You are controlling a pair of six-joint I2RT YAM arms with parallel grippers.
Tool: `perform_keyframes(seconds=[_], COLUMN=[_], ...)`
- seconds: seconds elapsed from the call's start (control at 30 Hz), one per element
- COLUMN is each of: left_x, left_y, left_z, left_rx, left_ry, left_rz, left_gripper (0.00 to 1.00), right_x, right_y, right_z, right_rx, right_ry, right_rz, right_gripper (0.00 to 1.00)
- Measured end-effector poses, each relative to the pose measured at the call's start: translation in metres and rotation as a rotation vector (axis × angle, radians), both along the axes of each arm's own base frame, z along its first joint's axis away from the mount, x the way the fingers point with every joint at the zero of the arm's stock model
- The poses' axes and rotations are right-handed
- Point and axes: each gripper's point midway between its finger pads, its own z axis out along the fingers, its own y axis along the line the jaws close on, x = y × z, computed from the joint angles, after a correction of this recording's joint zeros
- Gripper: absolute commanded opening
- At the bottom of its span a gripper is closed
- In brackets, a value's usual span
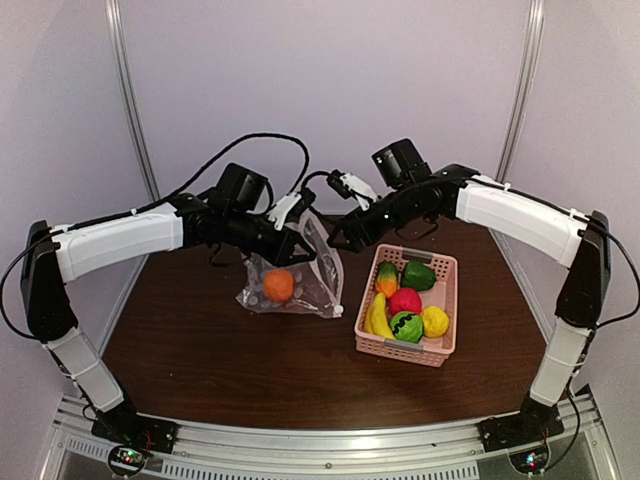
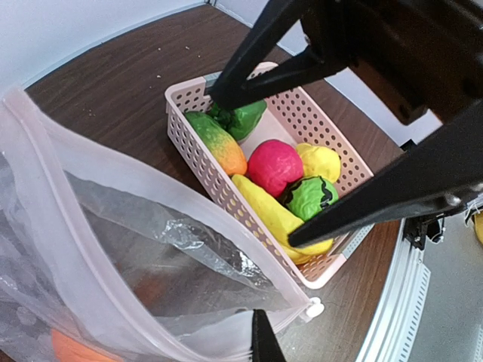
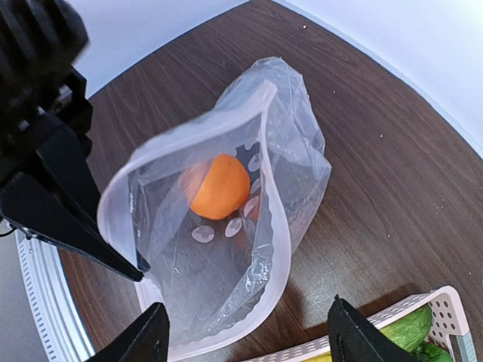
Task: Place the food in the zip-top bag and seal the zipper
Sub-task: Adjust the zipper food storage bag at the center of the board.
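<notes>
The clear zip-top bag (image 1: 312, 278) stands open on the table, with an orange (image 1: 279, 285) inside it. My left gripper (image 1: 292, 250) is shut on the bag's mouth edge and holds it up; one finger (image 2: 262, 343) shows against the film. The zipper's white slider (image 2: 315, 307) sits at the end of the mouth strip. My right gripper (image 3: 249, 339) is open and empty, just above the bag's mouth (image 3: 272, 226), with the orange (image 3: 219, 186) below it. The rest of the food lies in the pink basket (image 1: 446, 264): banana (image 2: 272, 215), red apple (image 2: 273, 166), lemon (image 2: 321, 161), striped ball (image 2: 309, 197), green pepper (image 2: 241, 119).
The basket (image 2: 189, 113) stands right of the bag, close to it. A green-and-orange toy vegetable (image 2: 215, 142) lies along the basket's left wall. My right gripper's black fingers (image 2: 377, 200) hang over the basket in the left wrist view. Walls close in the back.
</notes>
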Motion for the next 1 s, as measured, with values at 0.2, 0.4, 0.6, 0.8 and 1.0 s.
perform_keyframes(seconds=[0.2, 0.4, 0.6, 0.8, 1.0], left_x=[0.002, 0.004, 0.009, 0.014, 0.03], left_y=[0.001, 0.003, 0.007, 0.012, 0.028], left_z=[0.0, 0.0, -0.003, -0.005, 0.001], left_rx=[0.002, 0.008, 0.017, 0.033, 0.024], left_ry=[-0.004, -0.008, -0.003, -0.013, -0.018], left_rz=[0.009, 0.022, 0.045, 0.075, 0.167], left_gripper=[0.0, 0.0, 0.0, 0.0, 0.0], right_x=[0.0, 0.011, 0.026, 0.03, 0.028], right_y=[-0.001, 0.001, 0.008, 0.004, -0.01], right_z=[-0.03, -0.05, -0.072, -0.063, -0.012], right_rx=[-0.043, -0.068, -0.078, -0.073, -0.032], right_ry=[0.056, 0.08, 0.114, 0.098, -0.002], right_rz=[-0.011, -0.035, -0.041, -0.052, -0.078], right_gripper=[0.63, 0.43, 0.05, 0.0, 0.0])
